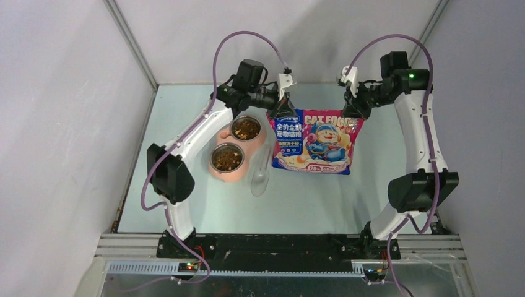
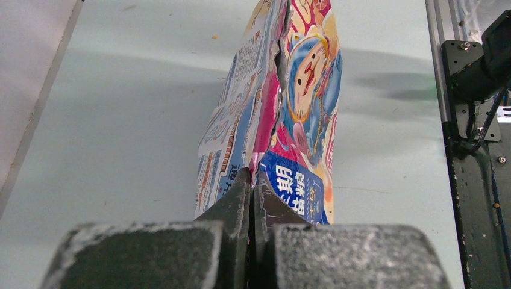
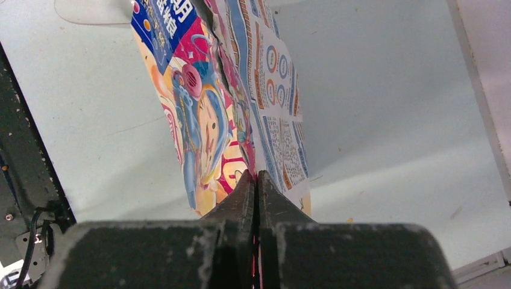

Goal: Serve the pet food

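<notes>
Top external view: pet food [image 1: 246, 129] already sits in both steel bowls. Far bowl [image 1: 233, 129] is just beside left pincer [image 1: 285, 111], on its outer side and lower; near bowl [image 1: 211, 158] is further back toward the arm bases. Both share a pink stand [image 1: 230, 177], and each looks well covered w/ brown kibble. No loose heap seen on table [image 1: 186, 198].

Scoop [image 1: 260, 176] lies flat below left pincer, toward the bases, between stand and bag [image 1: 316, 141]. It looks empty, though it's too small to be sure.

Pincers: left one is clamped shut on the bag's top corner nearest the bowls; right pincer [image 1: 354, 111] is clamped shut on the opposite top corner. Left wrist cam shows left pincer's fingers pressed together on the printed film, no gap. Right wrist cam shows same for right pincer. Bag hangs from the two grips, spread between them, print facing the bases. Can't tell if its bottom edge touches the table, or if the top is open or sealed.

Progress, my read: the serving itself looks done, both bowls filled. What's left is prob. only tidying, i.e. bag set down or closed and both grips let go. If more kibble is wanted, the bag would have to tip toward the bowls on left pincer's side.
</notes>
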